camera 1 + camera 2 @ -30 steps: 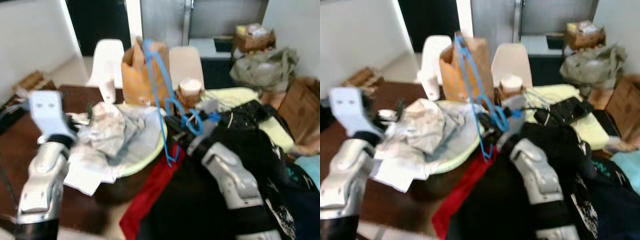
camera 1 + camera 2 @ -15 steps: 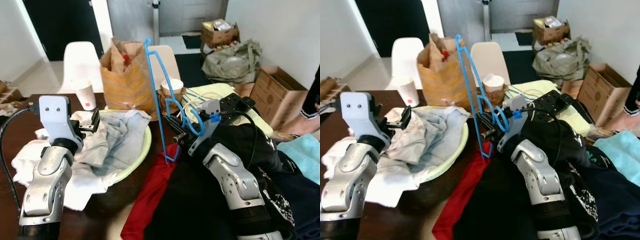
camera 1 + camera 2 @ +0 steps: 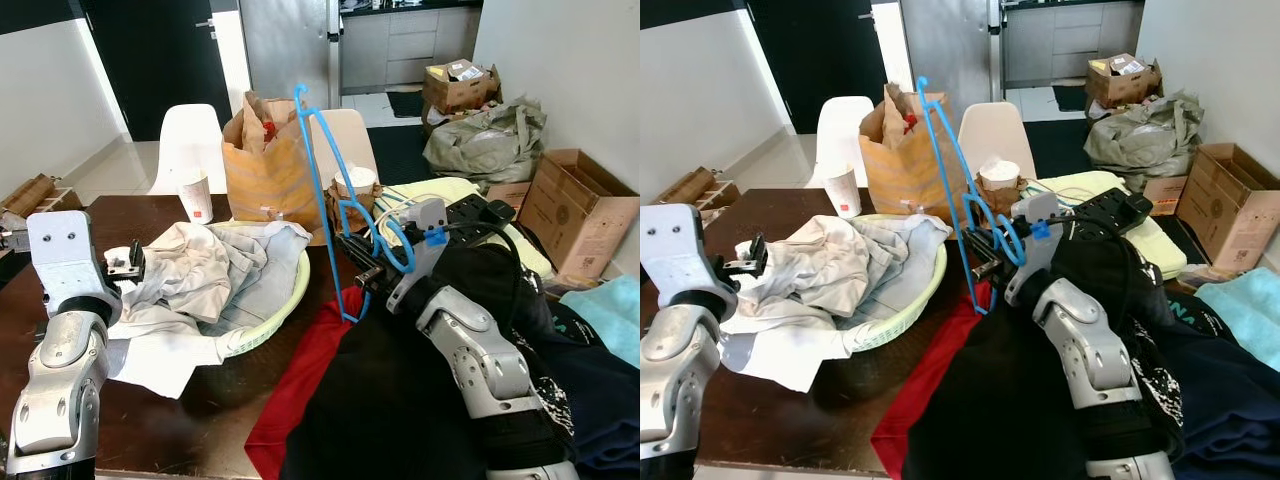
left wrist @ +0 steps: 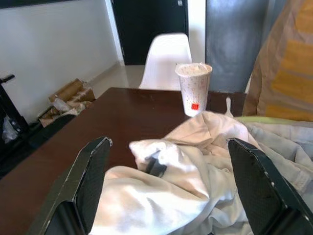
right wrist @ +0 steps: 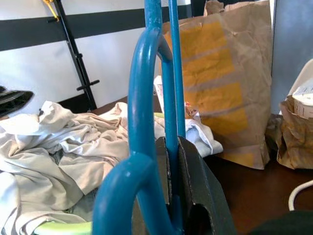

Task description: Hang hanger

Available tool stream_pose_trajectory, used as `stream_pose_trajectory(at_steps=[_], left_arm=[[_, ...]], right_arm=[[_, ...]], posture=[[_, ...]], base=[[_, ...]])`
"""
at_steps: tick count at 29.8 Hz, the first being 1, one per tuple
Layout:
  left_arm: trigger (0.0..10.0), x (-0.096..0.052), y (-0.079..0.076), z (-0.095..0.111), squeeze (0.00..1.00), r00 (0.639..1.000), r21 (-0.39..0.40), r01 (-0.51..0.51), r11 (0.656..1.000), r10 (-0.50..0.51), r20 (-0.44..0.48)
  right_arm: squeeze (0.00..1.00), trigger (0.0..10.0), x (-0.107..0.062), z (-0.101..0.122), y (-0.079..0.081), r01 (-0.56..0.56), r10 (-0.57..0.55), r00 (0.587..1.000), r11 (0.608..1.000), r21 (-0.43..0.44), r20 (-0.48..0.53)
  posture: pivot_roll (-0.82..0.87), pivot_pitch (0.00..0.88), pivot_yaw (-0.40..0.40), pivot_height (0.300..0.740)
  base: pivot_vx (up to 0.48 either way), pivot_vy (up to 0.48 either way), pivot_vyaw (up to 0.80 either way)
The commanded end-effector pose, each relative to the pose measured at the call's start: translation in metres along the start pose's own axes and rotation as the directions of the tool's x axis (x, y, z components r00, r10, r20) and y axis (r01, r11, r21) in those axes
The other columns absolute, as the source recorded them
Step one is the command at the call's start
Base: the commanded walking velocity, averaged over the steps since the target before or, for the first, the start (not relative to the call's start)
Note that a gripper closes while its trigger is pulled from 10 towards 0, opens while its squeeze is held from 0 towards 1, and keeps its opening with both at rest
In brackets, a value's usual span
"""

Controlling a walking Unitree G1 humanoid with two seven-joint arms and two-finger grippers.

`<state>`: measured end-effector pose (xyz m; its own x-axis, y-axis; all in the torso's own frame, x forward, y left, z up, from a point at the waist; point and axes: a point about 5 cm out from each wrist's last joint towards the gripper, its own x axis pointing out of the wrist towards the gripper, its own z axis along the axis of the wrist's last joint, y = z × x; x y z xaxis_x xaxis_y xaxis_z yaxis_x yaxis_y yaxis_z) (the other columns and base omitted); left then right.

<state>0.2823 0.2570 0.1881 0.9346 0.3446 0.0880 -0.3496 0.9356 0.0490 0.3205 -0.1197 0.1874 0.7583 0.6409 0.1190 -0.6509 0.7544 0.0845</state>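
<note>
A blue plastic hanger (image 3: pixel 321 200) stands nearly upright over the table's middle. My right gripper (image 3: pixel 362 272) is shut on its lower part. In the right wrist view the blue hanger (image 5: pixel 144 107) runs between the black fingers (image 5: pixel 200 196). My left gripper (image 3: pixel 128 262) is open, level with the left side of a pale green basket (image 3: pixel 290 300) full of light clothes (image 3: pixel 210 270). In the left wrist view its fingers (image 4: pixel 88 181) stand wide apart over a white garment (image 4: pixel 161 196), holding nothing.
On the brown table (image 3: pixel 150 420) stand a paper bag (image 3: pixel 265 150) and a paper cup (image 3: pixel 197 195). White chairs (image 3: pixel 190 140) are behind it. Dark clothing (image 3: pixel 400 400) and red cloth (image 3: pixel 305 370) lie under my right arm. Cardboard box (image 3: pixel 585 205) at right.
The camera has shifted and the blur is gone. My left gripper has drawn back leftward from over the basket clothes. The right gripper still holds the hanger upright.
</note>
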Motion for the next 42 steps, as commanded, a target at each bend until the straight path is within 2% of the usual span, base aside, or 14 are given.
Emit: stream_pose_trajectory(at_steps=[1, 4, 5, 9, 14, 15, 16, 17, 18, 33, 39, 40, 41, 42], left_arm=[[10.0, 0.003, 0.006, -0.001, 0.0, 1.0, 0.017, -0.012, 1.0, 0.012, -0.006], [10.0, 0.012, 0.0, -0.014, 0.0, 0.997, -0.002, 0.064, 0.998, -0.064, -0.049], [10.0, 0.012, 0.0, -0.014, 0.0, 0.997, -0.002, 0.064, 0.998, -0.064, -0.049], [10.0, 0.013, -0.019, -0.027, 0.0, 0.974, 0.016, 0.199, 0.98, -0.196, -0.109], [10.0, 0.009, -0.019, -0.031, 0.0, 0.972, 0.029, 0.193, 0.981, -0.187, -0.144], [7.3, 0.007, -0.016, -0.035, 0.0, 0.971, 0.033, 0.18, 0.983, -0.172, -0.168], [7.3, 0.007, -0.016, -0.035, 0.0, 0.971, 0.033, 0.18, 0.983, -0.172, -0.168], [6.0, 0.006, -0.015, -0.037, 0.0, 0.97, 0.034, 0.173, 0.984, -0.164, -0.182], [0.0, 0.005, -0.011, -0.04, 0.0, 0.969, 0.035, 0.16, 0.987, -0.15, -0.194], [0.0, 0.004, 0.017, -0.032, 0.0, 0.981, 0.067, 0.047, 0.997, -0.033, -0.192], [0.0, 0.011, 0.019, -0.014, 0.0, 0.992, 0.06, 0.035, 0.998, -0.027, -0.124], [0.0, 0.015, 0.016, 0.0, 0.0, 0.997, 0.024, 0.045, 0.999, -0.043, -0.07], [0.0, 0.015, 0.016, 0.0, 0.0, 0.997, 0.024, 0.045, 0.999, -0.043, -0.07], [0.0, 0.02, 0.012, 0.023, 0.0, 0.997, -0.016, 0.074, 0.997, -0.074, 0.016]], right_arm=[[0.0, 10.0, -0.001, -0.002, 0.002, -0.004, 0.004, 1.0, 1.0, 0.004, -0.012], [0.0, 10.0, 0.0, -0.002, 0.003, -0.009, 0.009, 1.0, 1.0, 0.002, -0.016], [0.0, 10.0, 0.0, -0.002, 0.003, -0.009, 0.009, 1.0, 1.0, 0.002, -0.016], [0.0, 10.0, -0.001, 0.0, 0.002, 0.0, 0.0, 1.0, 1.0, 0.002, -0.008], [0.0, 10.0, -0.003, 0.0, 0.002, 0.009, -0.009, 1.0, 1.0, 0.002, -0.005], [0.0, 10.0, -0.003, 0.0, 0.001, 0.012, -0.012, 1.0, 1.0, 0.002, -0.005], [0.0, 10.0, -0.003, 0.0, 0.001, 0.012, -0.012, 1.0, 1.0, 0.002, -0.005], [0.0, 10.0, -0.003, 0.0, 0.001, 0.014, -0.014, 1.0, 1.0, 0.002, -0.005], [0.0, 10.0, -0.003, 0.0, 0.0, 0.016, -0.016, 1.0, 1.0, 0.001, -0.005], [0.0, 10.0, -0.002, -0.001, -0.001, 0.015, -0.015, 1.0, 1.0, 0.004, -0.01], [0.0, 10.0, -0.001, -0.002, -0.001, 0.017, -0.017, 1.0, 1.0, 0.004, -0.008], [0.0, 10.0, -0.001, -0.001, -0.001, 0.021, -0.021, 1.0, 1.0, 0.002, -0.007], [0.0, 10.0, -0.001, -0.001, -0.001, 0.021, -0.021, 1.0, 1.0, 0.002, -0.007], [0.0, 10.0, -0.001, -0.001, -0.002, 0.025, -0.025, 1.0, 1.0, 0.002, -0.005]], posture=[[-0.07, 0.0, 0.034, 0.736], [-0.08, 0.0, 0.041, 0.736], [-0.08, 0.0, 0.041, 0.736], [-0.1, 0.0, 0.052, 0.736], [-0.1, 0.0, 0.059, 0.736], [-0.1, 0.0, 0.058, 0.736], [-0.1, 0.0, 0.058, 0.736], [-0.1, 0.0, 0.058, 0.736], [-0.09, 0.0, 0.054, 0.736], [-0.07, 0.0, 0.048, 0.736], [-0.08, 0.0, 0.051, 0.736], [-0.08, 0.0, 0.051, 0.736], [-0.08, 0.0, 0.051, 0.736], [-0.08, 0.0, 0.051, 0.736]], base=[[0.0, 0.0, 0.0], [0.0, 0.0, 0.0], [0.0, 0.0, 0.0], [0.0, 0.0, 0.0], [0.0, 0.0, 0.0], [0.0, 0.0, 0.0], [0.0, 0.0, 0.0], [0.0, 0.0, 0.0], [0.0, 0.0, 0.0], [0.0, 0.0, 0.0], [0.0, 0.0, 0.0], [0.0, 0.0, 0.0], [0.0, 0.0, 0.0], [0.0, 0.0, 0.0]])
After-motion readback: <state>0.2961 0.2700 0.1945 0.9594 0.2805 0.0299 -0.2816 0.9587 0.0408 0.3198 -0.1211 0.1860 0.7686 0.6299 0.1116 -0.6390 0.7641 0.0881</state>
